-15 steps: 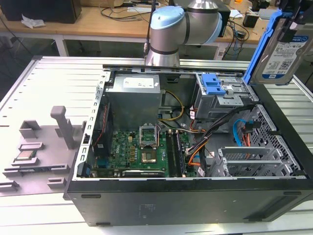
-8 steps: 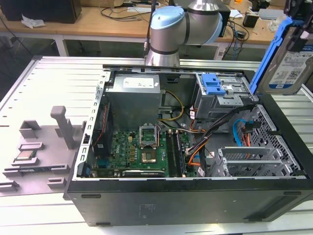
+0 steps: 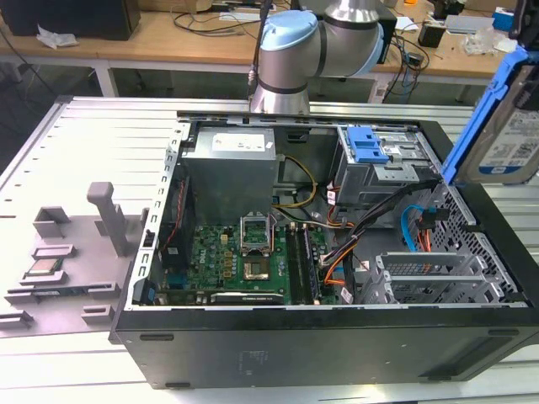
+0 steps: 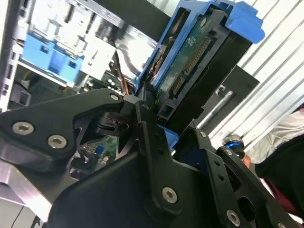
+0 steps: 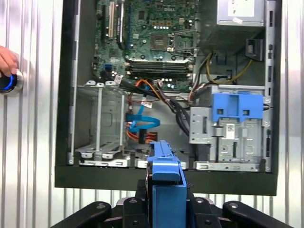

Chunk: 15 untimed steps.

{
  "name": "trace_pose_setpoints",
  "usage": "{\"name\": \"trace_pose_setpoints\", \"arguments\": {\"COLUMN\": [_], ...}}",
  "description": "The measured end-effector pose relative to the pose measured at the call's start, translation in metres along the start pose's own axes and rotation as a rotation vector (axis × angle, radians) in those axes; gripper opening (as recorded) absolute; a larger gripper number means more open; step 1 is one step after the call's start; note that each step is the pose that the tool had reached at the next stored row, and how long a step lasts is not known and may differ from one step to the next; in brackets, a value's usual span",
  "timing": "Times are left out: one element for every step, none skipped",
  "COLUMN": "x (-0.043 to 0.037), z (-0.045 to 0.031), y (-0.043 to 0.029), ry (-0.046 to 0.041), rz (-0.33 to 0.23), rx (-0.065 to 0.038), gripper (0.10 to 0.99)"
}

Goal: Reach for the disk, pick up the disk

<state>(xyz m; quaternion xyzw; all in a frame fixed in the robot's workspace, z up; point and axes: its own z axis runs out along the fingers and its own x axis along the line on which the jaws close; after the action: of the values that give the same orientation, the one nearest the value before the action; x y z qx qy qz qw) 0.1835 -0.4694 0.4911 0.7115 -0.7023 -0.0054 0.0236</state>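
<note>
The disk point(image 3: 508, 139), a silver drive with a white-and-blue label in a blue plastic bracket, hangs tilted in the air above the open computer case's edge on the exterior view's right. In the second wrist view my gripper point(image 4: 167, 129) is shut on the disk point(image 4: 202, 52), with black fingers point(image 4: 145, 118) pressed against its two sides and its connector edge facing the camera. In the first wrist view the disk point(image 5: 166, 178) stands edge-on between the gripper's black links point(image 5: 166, 206), lifted over the case's rim.
The open computer case point(image 3: 253, 353) holds a motherboard point(image 3: 244, 261), a drive cage with a blue latch point(image 5: 236, 107), and orange and blue cables point(image 5: 142, 126). A grey fixture with a small chip point(image 3: 44, 269) lies at the exterior view's left. A hand point(image 5: 7, 59) rests on a blue-lit button.
</note>
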Motion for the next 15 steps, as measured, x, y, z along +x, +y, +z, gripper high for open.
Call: {"name": "trace_pose_setpoints", "arguments": {"x": [0.0068,0.0119,0.0179,0.0278,0.0334,0.0373,0.0435,0.0474,0.0529,0.0563,0.0593,0.0616,0.0654,0.0706,0.0735], "z": [0.0003,0.0004,0.0008,0.0012,0.0015,0.0016,0.0020,0.0023,0.0026,0.0029,0.0033,0.0035,0.0040,0.0049,0.0061], "y": [0.0001,0.0002,0.0002,0.0003,0.0004,0.0005,0.0005,0.0007,0.0013,0.0026,0.0054,0.0081,0.0137,0.0213,0.0258], "ry": [0.0001,0.0002,0.0000,0.0001,0.0000,0.0002,0.0001,-0.0001,0.0001,0.0000,-0.0001,-0.0001,0.0001,0.0000,0.0000], "rz": [0.000,0.000,0.000,0.000,0.000,0.000,0.000,0.000,0.000,0.000,0.000,0.000,0.000,0.000,0.000], "rx": [0.000,0.000,0.000,0.000,0.000,0.000,0.000,0.000,0.000,0.000,0.000,0.000,0.000,0.000,0.000], "gripper": [0.365,0.365,0.365,0.365,0.365,0.365,0.365,0.365,0.365,0.365,0.365,0.365,0.365,0.365,0.365]}}
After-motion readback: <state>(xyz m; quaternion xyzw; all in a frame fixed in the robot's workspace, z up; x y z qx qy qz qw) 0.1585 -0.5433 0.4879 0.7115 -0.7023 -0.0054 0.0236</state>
